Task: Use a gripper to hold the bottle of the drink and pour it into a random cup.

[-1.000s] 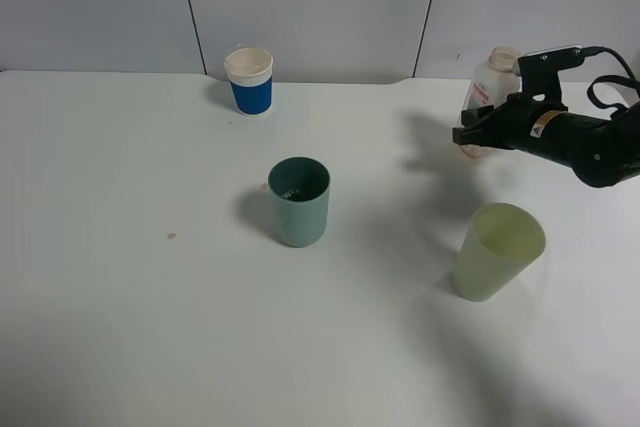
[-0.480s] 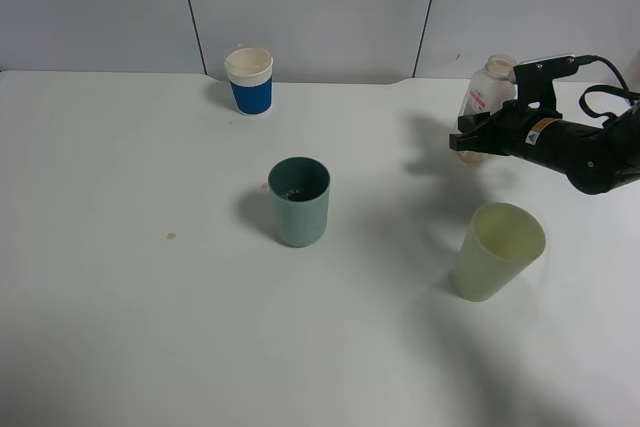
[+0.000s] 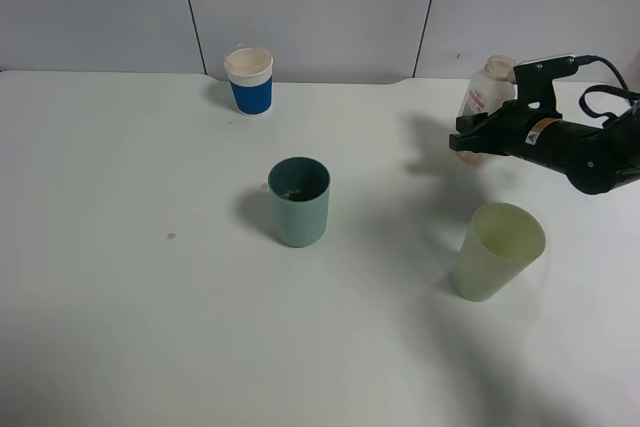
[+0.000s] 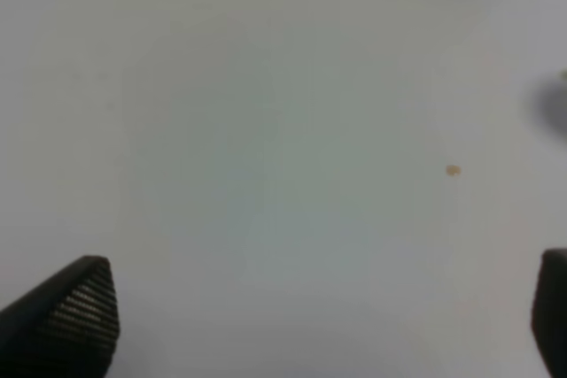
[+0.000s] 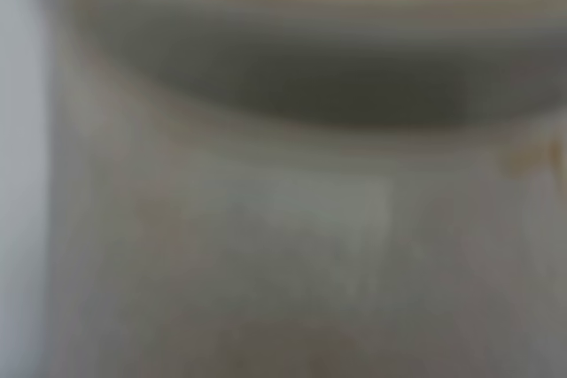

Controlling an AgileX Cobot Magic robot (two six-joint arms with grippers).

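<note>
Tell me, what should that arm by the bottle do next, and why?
Probably draw the right pincer back from the bottle. The bottle stands upright at the table's far edge, and the teal cup already holds dark liquid, so the pour looks done. Whether the fingers have let go is unclear.

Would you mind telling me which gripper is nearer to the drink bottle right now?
The right. The right gripper is at the bottle, fingers around its lower body. The left gripper is far off, over bare table near a small brown spot.
</note>
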